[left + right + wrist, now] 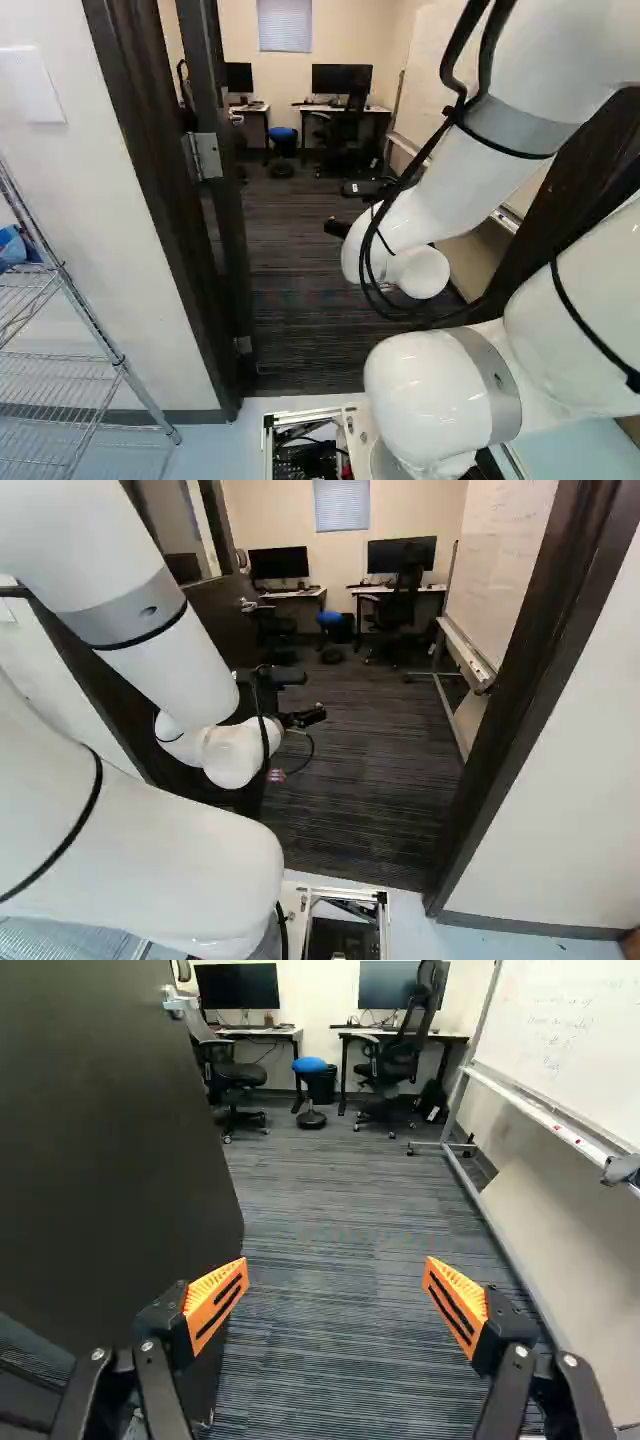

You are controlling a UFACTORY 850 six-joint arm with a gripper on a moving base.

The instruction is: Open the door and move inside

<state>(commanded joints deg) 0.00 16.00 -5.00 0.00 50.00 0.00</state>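
Observation:
In the right base view my gripper (303,718) is in the doorway, right of the dark door (222,612), which stands swung inward. The door's silver handle (247,605) shows beyond the arm. From the wrist, the gripper (336,1285) is wide open with carpet between its orange pads. The dark door (110,1150) rises close beside one finger, its handle (178,1000) farther ahead. The hinge (205,156) shows in the left base view.
Dark frame posts (535,670) flank the doorway. Inside are carpet (340,1200), a whiteboard (570,1040) along one side, and desks, chairs and a blue stool (310,1065) at the far wall. A wire rack (70,375) stands outside, beside the doorway.

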